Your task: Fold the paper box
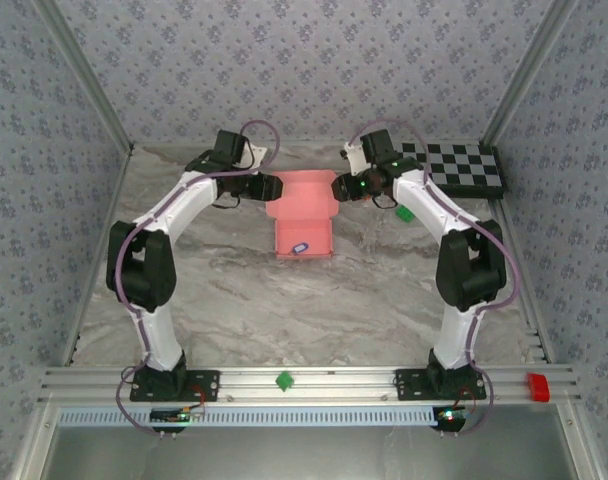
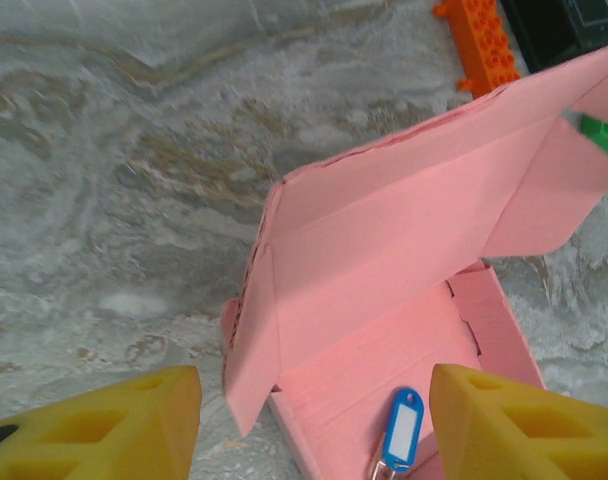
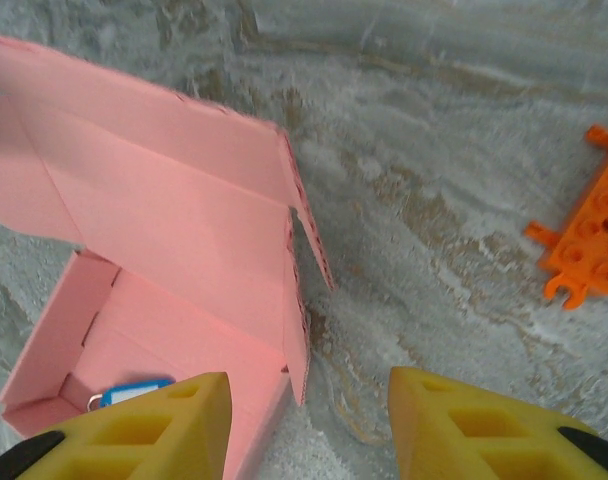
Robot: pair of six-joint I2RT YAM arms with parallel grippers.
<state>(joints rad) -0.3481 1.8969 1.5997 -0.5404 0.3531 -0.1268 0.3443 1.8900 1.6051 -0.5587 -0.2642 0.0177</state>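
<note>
Box (image 1: 302,205): open, lid (image 2: 404,200) up, blue tag (image 2: 402,430) inside
Left gripper (image 2: 314,400): fingers apart, empty
Right gripper (image 3: 309,400): fingers apart, empty

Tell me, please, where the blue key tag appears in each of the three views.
Top external: blue key tag at picture centre, inside the paper box, at its near end.
Left wrist: the tag at the bottom edge, right of centre, on the box floor.
Right wrist: the tag at lower left, on the box floor.
Shared landmark: the box's raised pink lid.
</note>
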